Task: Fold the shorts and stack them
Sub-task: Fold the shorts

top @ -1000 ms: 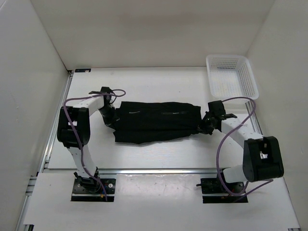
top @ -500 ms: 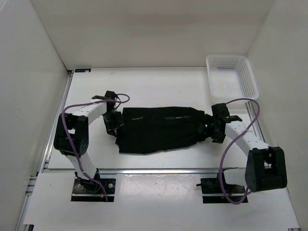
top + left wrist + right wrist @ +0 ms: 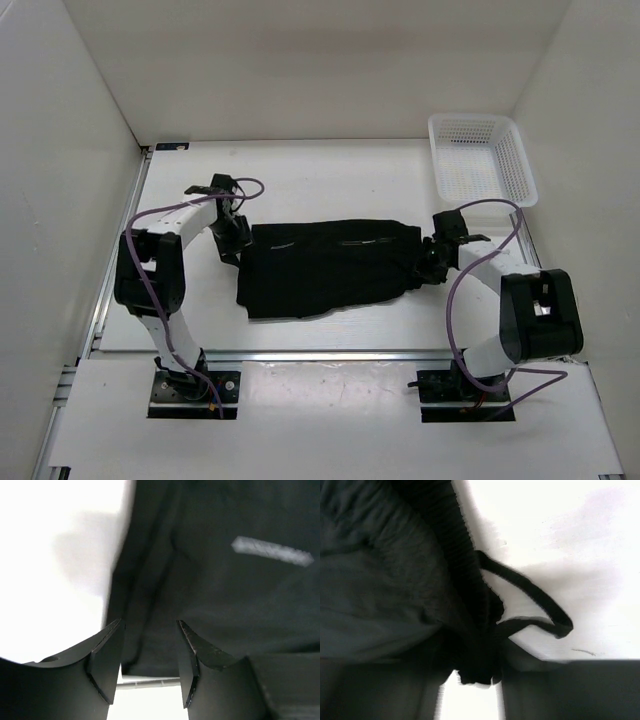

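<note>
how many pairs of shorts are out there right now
1: the shorts lie mid-table between the left gripper and the right gripper. None show in the white basket. The folded fabric could hide another.

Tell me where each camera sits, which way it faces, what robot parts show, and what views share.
Top external: above and behind the bases, looking down on the table; both arms, left gripper and right gripper at opposite ends of the shorts, basket far right.
Left wrist: on the left arm, facing the shorts' edge past its parted fingers.
Right wrist: on the right arm, facing the bunched waistband and drawstring; dark fingers below.
Shared: all show the shorts.
</note>
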